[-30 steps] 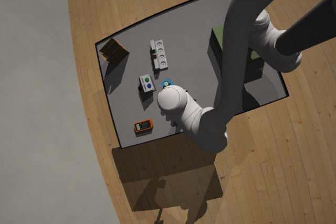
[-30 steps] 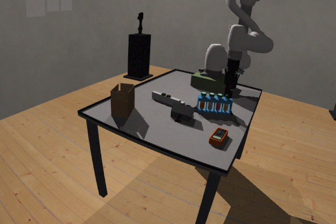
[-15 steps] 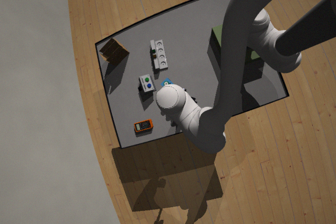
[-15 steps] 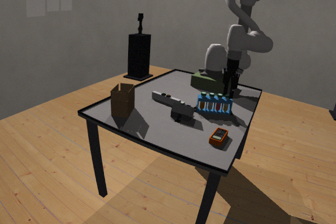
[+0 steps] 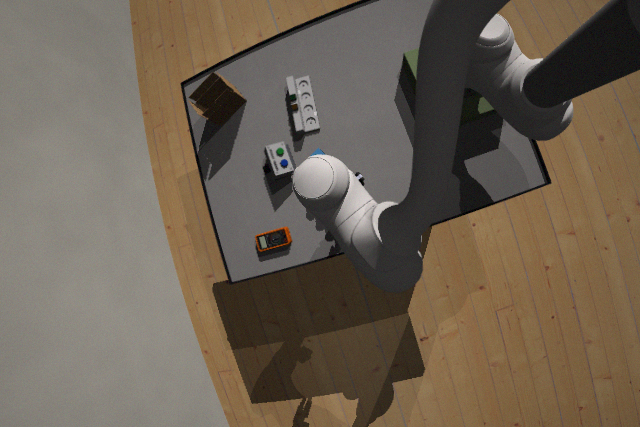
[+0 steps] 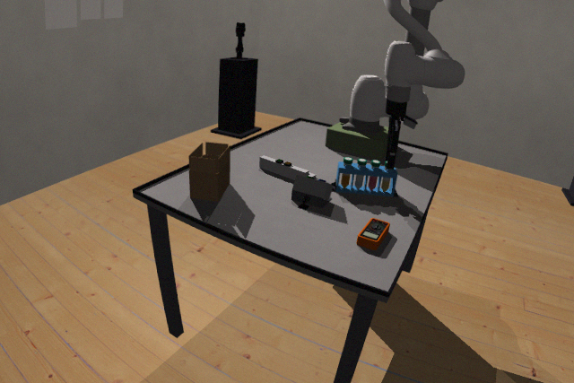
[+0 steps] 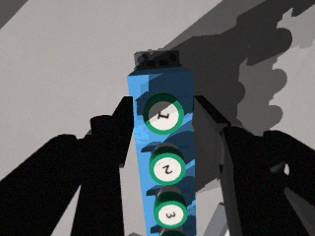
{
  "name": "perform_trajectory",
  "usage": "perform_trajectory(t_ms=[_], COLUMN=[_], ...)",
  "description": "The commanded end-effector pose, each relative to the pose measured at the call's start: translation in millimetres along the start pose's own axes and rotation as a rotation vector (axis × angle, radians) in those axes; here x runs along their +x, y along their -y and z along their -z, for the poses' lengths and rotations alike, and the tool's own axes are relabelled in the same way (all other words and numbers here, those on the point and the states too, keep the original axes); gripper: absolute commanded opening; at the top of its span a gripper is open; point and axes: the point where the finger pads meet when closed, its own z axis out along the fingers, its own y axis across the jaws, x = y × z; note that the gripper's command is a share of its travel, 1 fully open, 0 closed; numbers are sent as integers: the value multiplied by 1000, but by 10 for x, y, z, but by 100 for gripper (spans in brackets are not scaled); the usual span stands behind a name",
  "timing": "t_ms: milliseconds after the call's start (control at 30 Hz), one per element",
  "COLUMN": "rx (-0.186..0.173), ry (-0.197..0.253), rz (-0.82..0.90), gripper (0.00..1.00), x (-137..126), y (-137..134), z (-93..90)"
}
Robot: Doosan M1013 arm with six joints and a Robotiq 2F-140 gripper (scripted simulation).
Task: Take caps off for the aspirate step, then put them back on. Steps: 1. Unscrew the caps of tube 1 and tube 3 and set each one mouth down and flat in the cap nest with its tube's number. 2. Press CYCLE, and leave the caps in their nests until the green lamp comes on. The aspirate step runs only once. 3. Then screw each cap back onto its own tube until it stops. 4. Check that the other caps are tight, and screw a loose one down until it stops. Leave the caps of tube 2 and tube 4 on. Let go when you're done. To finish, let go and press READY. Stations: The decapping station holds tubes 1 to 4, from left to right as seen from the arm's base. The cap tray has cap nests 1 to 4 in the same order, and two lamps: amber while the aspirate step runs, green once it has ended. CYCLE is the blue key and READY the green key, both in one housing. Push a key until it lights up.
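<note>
In the wrist view the blue decapping station (image 7: 162, 162) runs up the middle, with green-ringed caps numbered 1 (image 7: 163, 114), 2 (image 7: 167, 168) and 3 (image 7: 170, 212) sitting on their tubes. My gripper (image 7: 162, 110) is lowered over tube 1. Its dark fingers stand on either side of cap 1 with a small gap on each side, so it is open and holds nothing. In the exterior view the gripper (image 6: 391, 160) hangs upright over the right end of the station (image 6: 366, 179). The cap tray (image 5: 303, 103) shows empty nests.
The key housing (image 5: 279, 158) with the green key (image 5: 279, 151) and the blue key (image 5: 283, 162) stands between tray and station. An orange multimeter (image 5: 272, 239) lies near the table's edge. An open cardboard box (image 6: 209, 177) stands at the left. A green block (image 6: 356, 137) sits at the arm's base.
</note>
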Motion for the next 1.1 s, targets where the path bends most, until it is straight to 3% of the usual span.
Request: perform_trajectory(t_ms=[0,133,333,367,833,1000,1067], rx=[-4,-8,-8,-8,-8,-3,-3], ry=[35,34,34,34,34,35,35], rz=[-255,-454,-454,-453,-454,-204,-204], gripper=[41,41,41,30,30,30,30], x=[3,3,3,2,2,3,3], y=[-5,-5,-5,-5,-5,-5,-5], z=[7,6,7,7,7,8,8])
